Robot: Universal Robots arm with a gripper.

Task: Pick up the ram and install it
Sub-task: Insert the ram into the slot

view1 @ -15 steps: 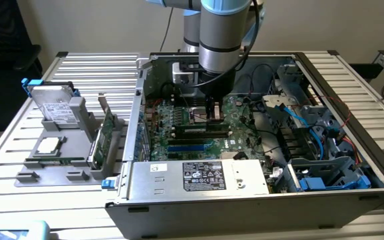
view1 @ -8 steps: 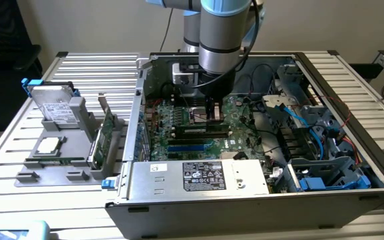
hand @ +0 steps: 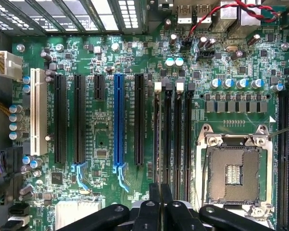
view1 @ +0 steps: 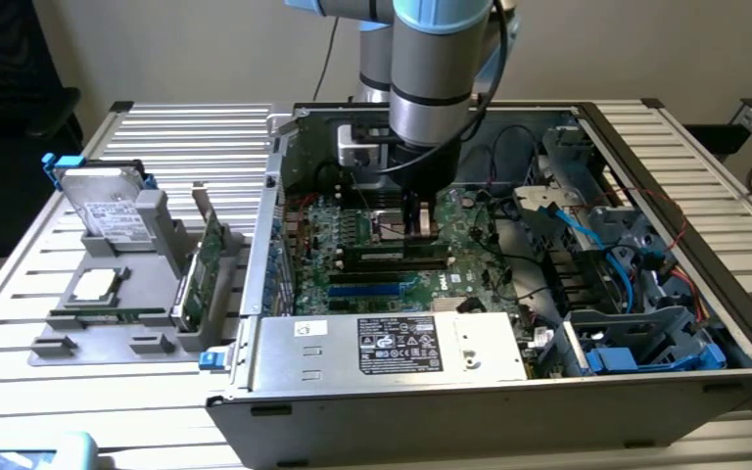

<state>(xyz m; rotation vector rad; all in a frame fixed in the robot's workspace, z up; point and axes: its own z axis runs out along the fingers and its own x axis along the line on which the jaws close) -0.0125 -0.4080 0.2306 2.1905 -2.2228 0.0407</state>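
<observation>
The ram (view1: 109,315), a long thin green stick, stands in a memory slot on the motherboard, inside the computer case. My gripper (view1: 415,231) is right at it, down inside the open case (view1: 390,411) over the green motherboard (view1: 383,279). In the wrist view the gripper (hand: 160,186) is shut, its two black fingers (hand: 154,202) pressed together with nothing showing between them. They hover over the end of the row of black memory slots (hand: 173,134), beside the bare processor socket (hand: 231,173).
The grey fixture outside the case carries a hard drive (view1: 105,206), a square silver processor (view1: 94,285) and an upright green expansion card (view1: 207,264). Inside the case are a power supply (view1: 396,345), blue and black cables (view1: 586,230), drive cages (view1: 637,343), and a blue expansion slot (hand: 118,120).
</observation>
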